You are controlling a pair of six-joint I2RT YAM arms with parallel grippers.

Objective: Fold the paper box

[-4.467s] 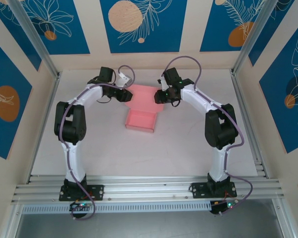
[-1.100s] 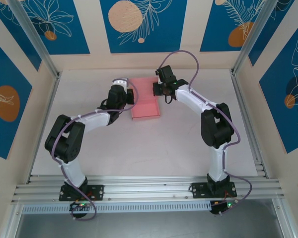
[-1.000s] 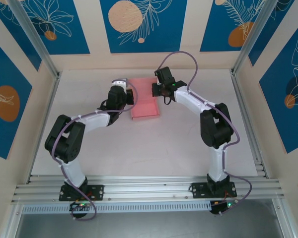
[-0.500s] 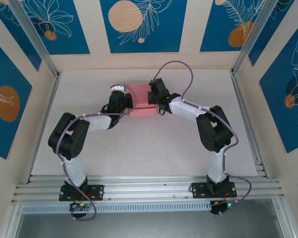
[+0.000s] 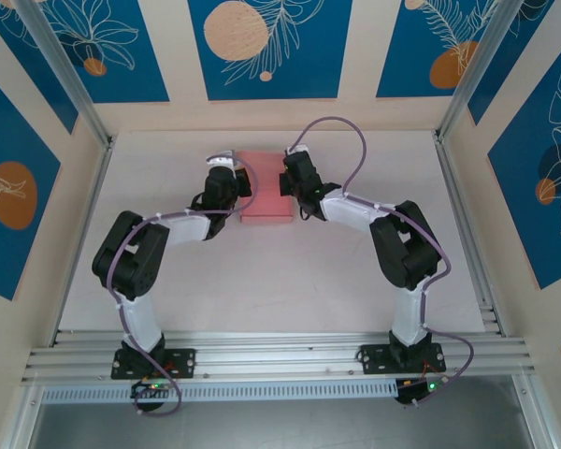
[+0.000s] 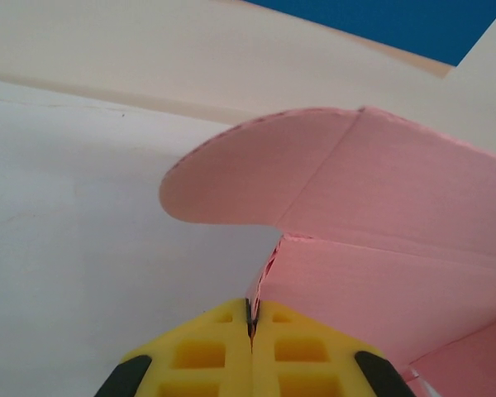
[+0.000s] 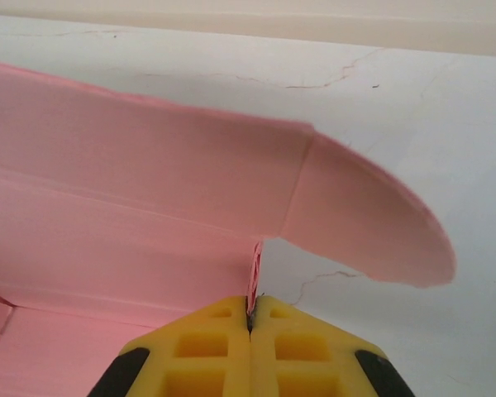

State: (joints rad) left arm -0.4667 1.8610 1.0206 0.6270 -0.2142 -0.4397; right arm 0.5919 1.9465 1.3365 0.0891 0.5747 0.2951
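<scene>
1. top external view: a pink paper box (image 5: 266, 187) lies on the white table (image 5: 262, 281) just in front of the back wall (image 5: 271, 114), about midway along it.
2. both arms reach toward the back wall and meet the box from opposite sides. the left gripper (image 5: 246, 185) is at its left edge and the right gripper (image 5: 285, 183) at its right edge.
3. left wrist view: the left gripper (image 6: 250, 318) has its yellow fingers (image 6: 207, 356) squeezed fully together, with a thin edge of the pink card (image 6: 380, 207) nipped between them. a rounded flap (image 6: 231, 182) stands loose between the fingers and the back wall.
4. right wrist view: the right gripper (image 7: 250, 314) mirrors this. its yellow fingers (image 7: 298, 356) are closed tight on a thin card edge of the box (image 7: 132, 215), and a second rounded flap (image 7: 364, 223) sticks out unfolded on the side toward the back wall.
5. step in hand, as a judgement: the side walls look pinched upright while the panel nearest the back wall is raised. the box is part formed, not closed.
6. the next move likely calls for turning both rounded flaps inward along the side walls. both arms need to work evenly with a light pull, since card this thin could crease or slip free.
</scene>
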